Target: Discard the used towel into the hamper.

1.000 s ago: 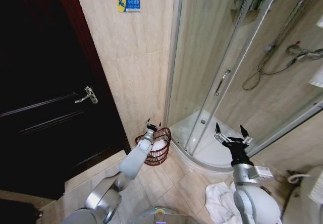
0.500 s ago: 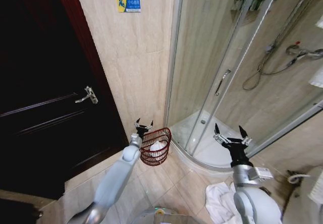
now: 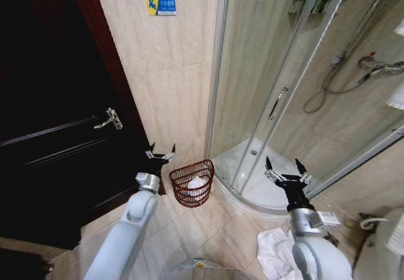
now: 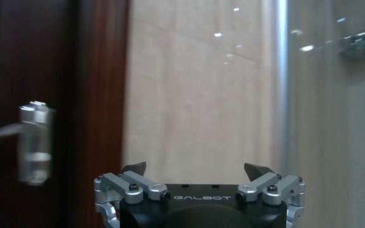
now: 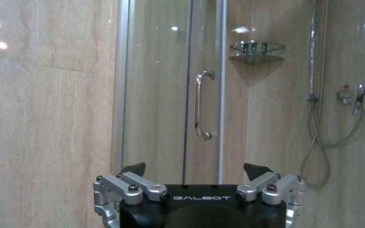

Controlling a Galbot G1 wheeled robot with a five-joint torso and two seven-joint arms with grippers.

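**Towel in hamper, both grippers empty**

Beige tiled bathroom floor carries the hamper (image 3: 193,182), a small round reddish-brown basket of open wire bars flaring to its rim, standing against the wall between dark door (image 3: 57,135) and glass shower enclosure (image 3: 284,91). White towel (image 3: 197,183) shows partly through the bars. At its 10 o'clock the left gripper (image 3: 161,152) hangs spread and empty; right gripper (image 3: 282,166) likewise at 3 o'clock.

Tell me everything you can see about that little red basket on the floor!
The basket is small, round and dark reddish-brown, made of thin open wire bars, wider at the rim. It stands upright on the tiled floor, against the wall between the dark door and the shower. Something white, likely a towel, lies inside. The left hand hovers open beside it, not touching.
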